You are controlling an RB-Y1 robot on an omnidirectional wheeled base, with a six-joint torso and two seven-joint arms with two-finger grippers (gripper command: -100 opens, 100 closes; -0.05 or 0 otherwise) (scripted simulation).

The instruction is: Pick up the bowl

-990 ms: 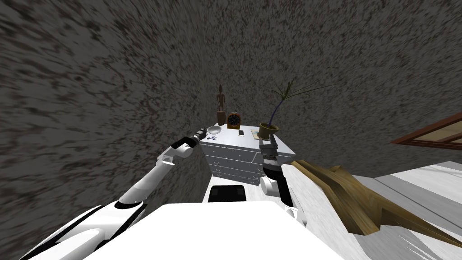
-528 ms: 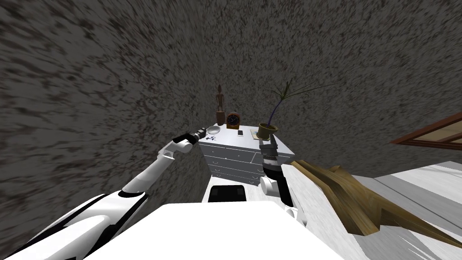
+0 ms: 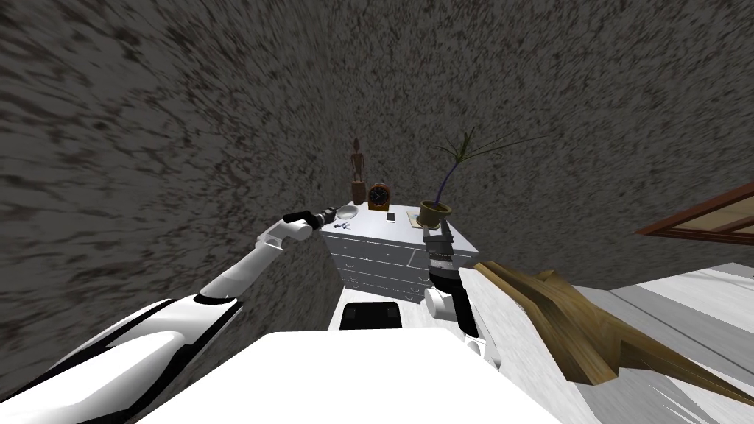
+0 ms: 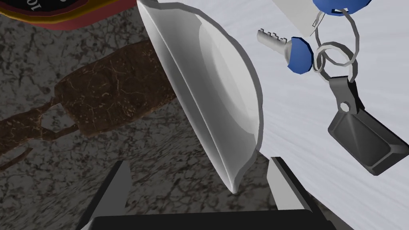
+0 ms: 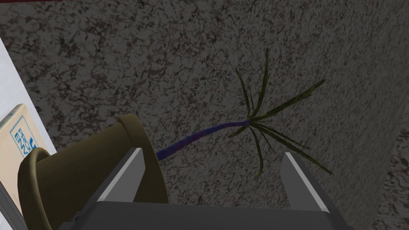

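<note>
Bowl smooth grey with soft sheen, key shiny metal blade with glossy blue head, fob dark matt, statuette rough cracked brown, dresser top smooth white, wall rough speckled grey

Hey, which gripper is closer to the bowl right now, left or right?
Left. The left gripper is right at the rim of the bowl, jaws open either side of it. The right gripper is by the plant pot, further along the dresser top.

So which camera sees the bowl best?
The left wrist view: the white bowl looms large, its rim at the open left gripper. The head view shows it tiny on the dresser. The right wrist view faces the plant pot.
</note>
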